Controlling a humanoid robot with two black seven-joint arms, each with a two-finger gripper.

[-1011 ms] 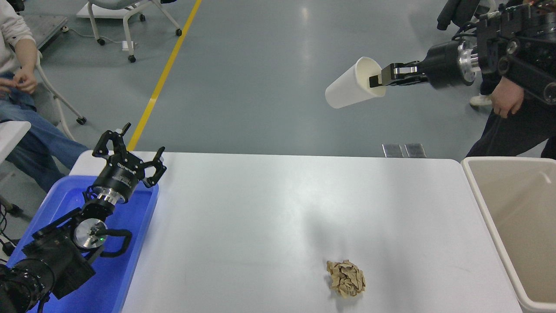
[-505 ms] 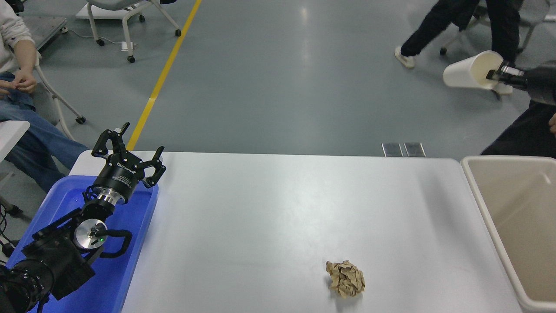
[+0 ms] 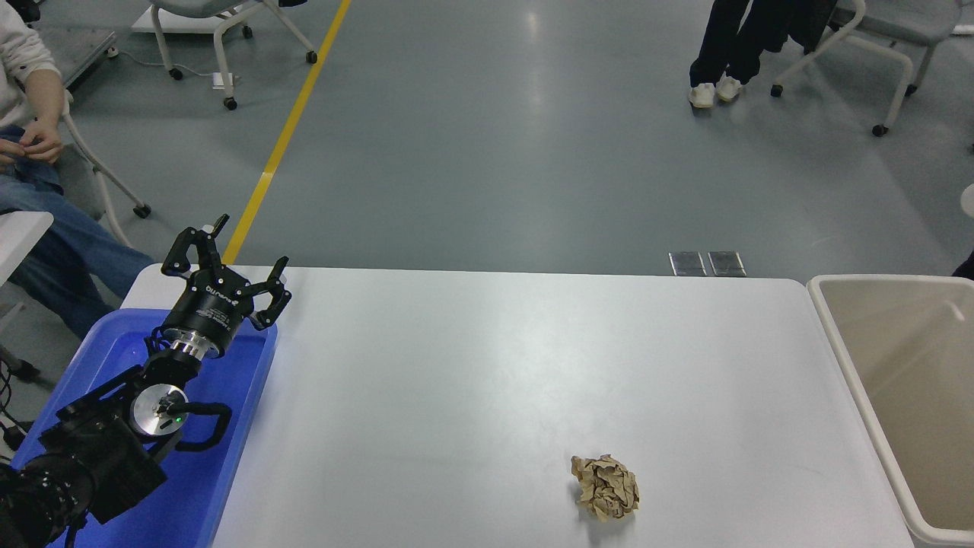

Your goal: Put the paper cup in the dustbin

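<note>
At the table's [image 3: 487, 365] left end, the parked left gripper [image 3: 228, 255] hangs over the far end of a blue tray [image 3: 228, 472], its black jaws spread open and holding nothing. The arm behind it runs back over the tray toward the table's near left corner. A crumpled brown paper ball [image 3: 606, 487] lies on the table near its front edge, right of centre. A beige bin [image 3: 837, 335] stands against the table's right end, its mouth open; what shows of its inside is bare. Beyond the table's far right corner, above the bin's far rim, a thin white sliver at the frame's edge may be the cup [image 3: 969, 199]; too little shows to be sure. The right gripper is out of frame, so its jaws cannot be told. Past the table's far left corner a person [image 3: 30, 152] sits in jeans; a second person's legs [image 3: 715, 53] stand far beyond the table's right half
</note>
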